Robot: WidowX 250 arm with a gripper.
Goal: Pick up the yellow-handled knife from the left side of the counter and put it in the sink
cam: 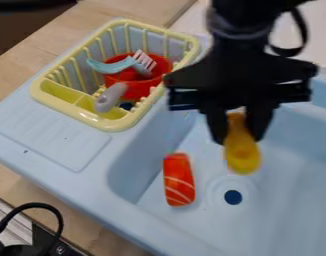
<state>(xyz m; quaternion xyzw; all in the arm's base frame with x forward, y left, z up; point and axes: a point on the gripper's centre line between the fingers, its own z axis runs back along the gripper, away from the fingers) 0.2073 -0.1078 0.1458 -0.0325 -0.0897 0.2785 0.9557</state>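
The black gripper (240, 127) hangs over the light blue sink (286, 200), pointing down. It is shut on a yellow-orange object (242, 152), rounded at its lower end, which is held above the basin near the dark drain hole. An orange-red piece with white stripes (179, 180) lies on the sink floor, to the left of the drain and below left of the gripper.
At the upper left, a yellow dish rack (111, 125) stands on the sink's drainboard (52, 132). It holds a red cup (162, 67), a light blue brush (112, 65) and a grey-handled utensil (110, 98). Black cables lie at the lower left.
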